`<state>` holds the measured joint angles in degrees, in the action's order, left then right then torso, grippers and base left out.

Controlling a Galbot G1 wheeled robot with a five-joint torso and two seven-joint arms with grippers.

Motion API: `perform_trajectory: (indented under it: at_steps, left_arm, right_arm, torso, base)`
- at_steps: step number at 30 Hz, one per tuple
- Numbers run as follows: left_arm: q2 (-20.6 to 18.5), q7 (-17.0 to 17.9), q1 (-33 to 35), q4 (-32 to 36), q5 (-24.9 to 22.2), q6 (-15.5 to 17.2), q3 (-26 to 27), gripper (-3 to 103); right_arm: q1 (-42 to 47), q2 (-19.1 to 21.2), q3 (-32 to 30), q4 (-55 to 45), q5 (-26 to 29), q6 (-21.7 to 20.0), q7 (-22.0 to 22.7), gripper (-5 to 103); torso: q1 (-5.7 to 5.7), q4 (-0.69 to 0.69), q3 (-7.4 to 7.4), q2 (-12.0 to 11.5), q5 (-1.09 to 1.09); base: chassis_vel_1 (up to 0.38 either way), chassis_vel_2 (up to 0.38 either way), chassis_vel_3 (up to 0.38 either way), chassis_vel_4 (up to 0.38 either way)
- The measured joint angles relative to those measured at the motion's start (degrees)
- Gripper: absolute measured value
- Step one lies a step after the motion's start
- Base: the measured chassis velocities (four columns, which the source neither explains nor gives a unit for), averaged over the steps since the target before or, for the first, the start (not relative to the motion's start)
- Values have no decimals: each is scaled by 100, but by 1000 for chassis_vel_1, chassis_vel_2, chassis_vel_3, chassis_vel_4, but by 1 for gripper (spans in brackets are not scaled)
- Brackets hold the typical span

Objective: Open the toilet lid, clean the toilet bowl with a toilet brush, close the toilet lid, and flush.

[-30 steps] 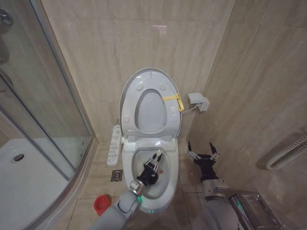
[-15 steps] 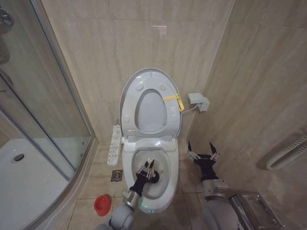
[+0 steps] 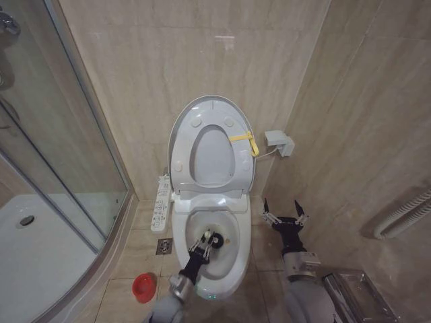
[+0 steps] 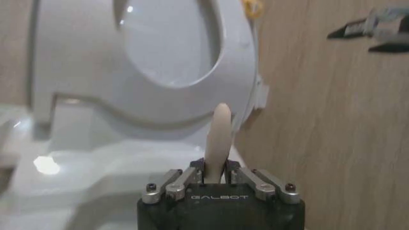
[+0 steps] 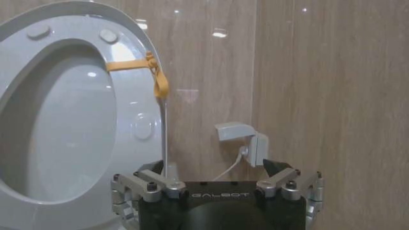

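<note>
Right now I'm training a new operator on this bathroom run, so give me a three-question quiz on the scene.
1. True or false: the toilet lid stands raised against the wall.
2. Which gripper holds the toilet brush? A) left gripper B) right gripper
3. Fill in: the red holder stands on the floor on the robot's ____ side of the toilet bowl.

Key: 1 true; 2 A, shut on the handle, over the bowl, while the right waits open beside the toilet; 3 left.

Left pincer (image 4: 216, 173) clamps toilet brush (image 4: 219, 136) handle; raised toilet lid (image 4: 96, 91) ahead; right pincer (image 4: 374, 32) far off.
</note>
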<state>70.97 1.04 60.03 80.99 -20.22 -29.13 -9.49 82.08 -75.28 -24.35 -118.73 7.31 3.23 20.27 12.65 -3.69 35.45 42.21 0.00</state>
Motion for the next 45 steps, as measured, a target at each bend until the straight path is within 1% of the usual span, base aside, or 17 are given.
perform_trajectory:
  at_steps: [2,3,7,15,20,27,36,41,45]
  left_arm:
    - [85,-108,-90,18,31,-106,-9,20]
    - [85,-108,-90,18,31,-106,-9,20]
    - [229,-256,-194,23,248,-289,-25,20]
    - [361,-367,-297,-108,523,-482,-31,19]
    - [387,-466,-437,-191,552,-558,-42,19]
    - [416,-513,-673,-316,557,-579,-103,19]
    - [546,-628,-808,-993,545,-835,-86,19]
    - [537,-632,-870,-992,537,-840,-72,19]
    - [546,-625,-910,-746,509,-801,-94,19]
  right_arm:
    - [0,0,0,0,0,0,0,100]
    - [0,0,0,0,0,0,0,100]
    - [0,0,0,0,0,0,0,100]
    - [0,0,0,0,0,0,0,100]
    - [0,0,0,0,0,0,0,100]
    - [0,0,0,0,0,0,0,100]
    - [0,0,0,0,0,0,0,100]
    - [0,0,0,0,0,0,0,100]
    - [0,0,0,0,0,0,0,100]
  torso:
    - [0,0,0,0,0]
    - [0,0,0,0,0]
    - [0,2,0,0,1]
    - [0,2,0,0,0]
    - [-1,2,0,0,1]
    - [-1,2,0,0,0]
    - [-1,3,-1,0,1]
    - [-1,3,-1,0,0]
    - [-1,2,-1,0,1]
  base:
    - [0,0,0,0]
    - [0,0,0,0]
    - [0,0,0,0]
    - [0,0,0,0]
    - [0,0,0,0]
    - [0,0,0,0]
    - [0,0,0,0]
    - [0,0,0,0]
    - [0,0,0,0]
